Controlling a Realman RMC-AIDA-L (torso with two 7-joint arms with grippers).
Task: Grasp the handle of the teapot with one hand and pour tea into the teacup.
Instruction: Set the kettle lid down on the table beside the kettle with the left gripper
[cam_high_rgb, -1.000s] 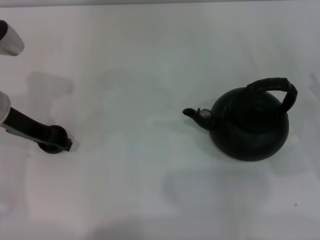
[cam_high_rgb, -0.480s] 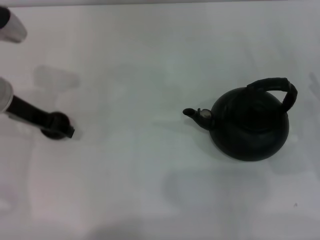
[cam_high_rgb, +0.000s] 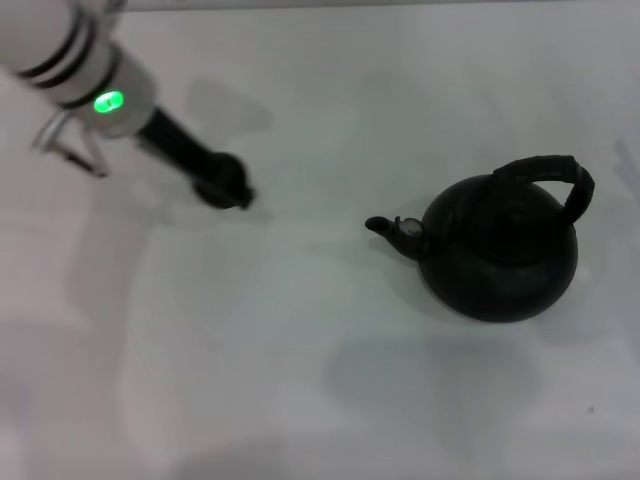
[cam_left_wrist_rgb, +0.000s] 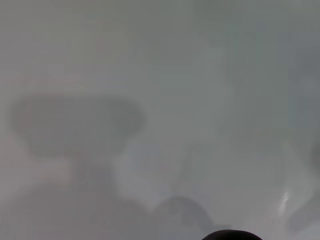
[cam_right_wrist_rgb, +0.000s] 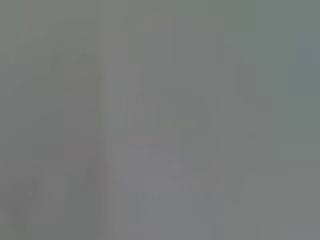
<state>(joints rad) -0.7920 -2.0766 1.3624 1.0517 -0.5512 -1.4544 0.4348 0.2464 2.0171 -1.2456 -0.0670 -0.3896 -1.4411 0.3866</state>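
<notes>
Teapot (cam_high_rgb: 498, 252) sat on the right of the white table (cam_high_rgb: 320, 380), spout pointing left, its arched handle (cam_high_rgb: 553, 178) free. Well apart, at far left, the left gripper (cam_high_rgb: 226, 185) hung over the table holding a small dark round thing, apparently the teacup (cam_high_rgb: 228, 176). The claw was clenched on it.
</notes>
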